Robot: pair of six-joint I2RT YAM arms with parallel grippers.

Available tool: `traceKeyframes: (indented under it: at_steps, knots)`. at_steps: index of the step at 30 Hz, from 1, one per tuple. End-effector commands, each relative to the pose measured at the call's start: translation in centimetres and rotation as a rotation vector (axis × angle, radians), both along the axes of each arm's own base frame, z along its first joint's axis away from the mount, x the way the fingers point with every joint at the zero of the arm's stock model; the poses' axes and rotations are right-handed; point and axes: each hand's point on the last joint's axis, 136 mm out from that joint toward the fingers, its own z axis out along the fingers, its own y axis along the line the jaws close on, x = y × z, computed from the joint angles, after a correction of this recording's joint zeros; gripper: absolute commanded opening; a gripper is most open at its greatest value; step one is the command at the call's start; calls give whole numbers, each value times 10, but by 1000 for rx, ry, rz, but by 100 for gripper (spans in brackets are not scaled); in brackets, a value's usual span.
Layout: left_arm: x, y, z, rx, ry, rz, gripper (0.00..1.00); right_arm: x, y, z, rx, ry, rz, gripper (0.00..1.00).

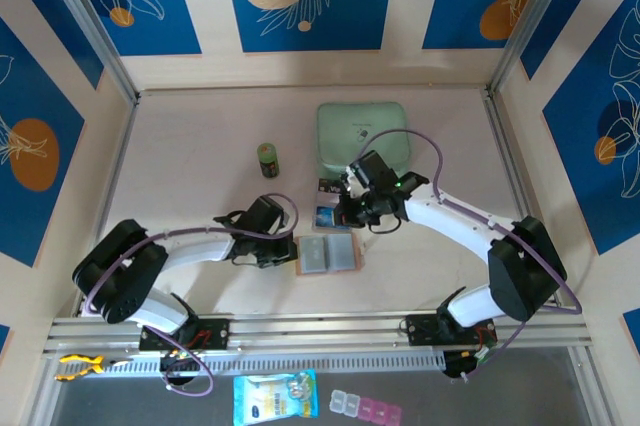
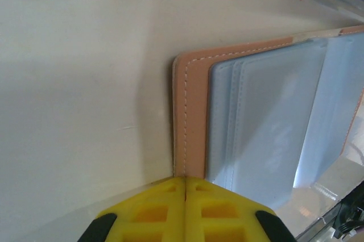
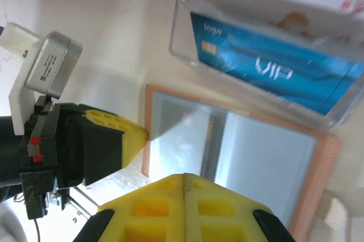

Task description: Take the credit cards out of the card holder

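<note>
Overhead; both wrists near card holder [image 2: 190, 117]

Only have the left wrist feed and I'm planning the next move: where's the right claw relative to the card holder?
Observer: The right claw is shut, poised just beyond the open card holder's far edge.
Operator: Any card out of it?
Observer: A blue VIP card sits inside a clear plastic packet lying at the holder's far edge.
Operator: Anything else nearby?
Observer: A mint-green zip case lies farther back, with a small green container to its left.
</note>
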Motion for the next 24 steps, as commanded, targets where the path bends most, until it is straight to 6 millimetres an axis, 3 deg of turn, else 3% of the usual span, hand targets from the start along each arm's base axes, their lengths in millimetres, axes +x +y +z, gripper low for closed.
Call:
traceKeyframes:
  at_steps: [1,8,19,24]
  knots:
    - [-5,3,-9,29,15,0,4,-14,13,0,56,73,-16,14]
    - [-1,2,-7,41,6,-1,4,-33,30,-9,101,152,-6,28]
    - [0,-5,13,-1,-24,-10,4,-47,42,-24,83,205,15,31]
    - [-5,-10,7,-10,-5,-24,4,-47,44,-26,78,208,19,32]
